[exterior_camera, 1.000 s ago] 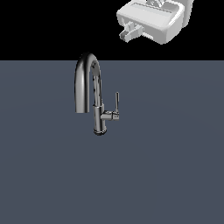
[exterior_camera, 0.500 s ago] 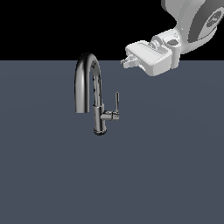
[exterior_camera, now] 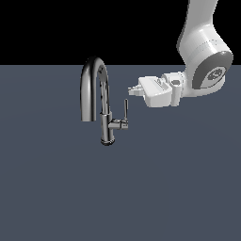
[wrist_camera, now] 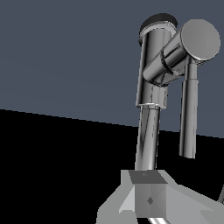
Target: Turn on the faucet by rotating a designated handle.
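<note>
Approaching handle (exterior_camera: 125, 109) from exterior view's right; my tool (exterior_camera: 132, 89) near, apart, holding nothing; jaw spread: cannot tell. Handle upright on stub beside faucet (exterior_camera: 96, 94) body, on bench (exterior_camera: 56, 188). Risk: tool rides high, fingers strike spout or skid off thin rod.

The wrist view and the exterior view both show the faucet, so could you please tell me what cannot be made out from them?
- Gripper opening: too small in the exterior view; the wrist view's lower edge cuts off its fingers.
- Faucet spout: in the wrist view its arch is hidden behind the gripper body and cut off at the edge.
- Contact: the gripper appears apart from the handle in the exterior view, but depth is unclear.
- Arm: cut off at the exterior view's top edge.
</note>
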Controlling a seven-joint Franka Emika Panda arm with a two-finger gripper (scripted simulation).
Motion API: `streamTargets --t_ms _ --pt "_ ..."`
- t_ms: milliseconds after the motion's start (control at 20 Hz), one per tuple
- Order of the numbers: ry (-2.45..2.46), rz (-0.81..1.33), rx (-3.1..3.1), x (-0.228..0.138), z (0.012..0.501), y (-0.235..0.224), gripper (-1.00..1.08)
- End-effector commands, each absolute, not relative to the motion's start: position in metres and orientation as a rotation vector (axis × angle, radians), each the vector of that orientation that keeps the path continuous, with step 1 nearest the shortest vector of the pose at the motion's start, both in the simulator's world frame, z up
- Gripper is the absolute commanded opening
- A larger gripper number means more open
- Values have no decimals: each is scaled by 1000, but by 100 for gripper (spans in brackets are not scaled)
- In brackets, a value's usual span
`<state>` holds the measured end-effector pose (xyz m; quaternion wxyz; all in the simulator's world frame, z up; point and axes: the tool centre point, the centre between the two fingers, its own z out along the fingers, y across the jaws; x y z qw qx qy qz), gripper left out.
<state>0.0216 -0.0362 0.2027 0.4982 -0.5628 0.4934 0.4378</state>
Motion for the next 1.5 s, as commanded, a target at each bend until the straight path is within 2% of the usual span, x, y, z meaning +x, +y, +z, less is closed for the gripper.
streamTargets --t_ms 0,350,800,1450 --pt "1214 1079 -1287 24 189 -33 -100" --pt "1245 1112 -1161 26 166 -26 -100" --pt "1250 1118 -1136 26 161 -24 -100" --pt "1250 1118 -1135 -15 166 -19 -100"
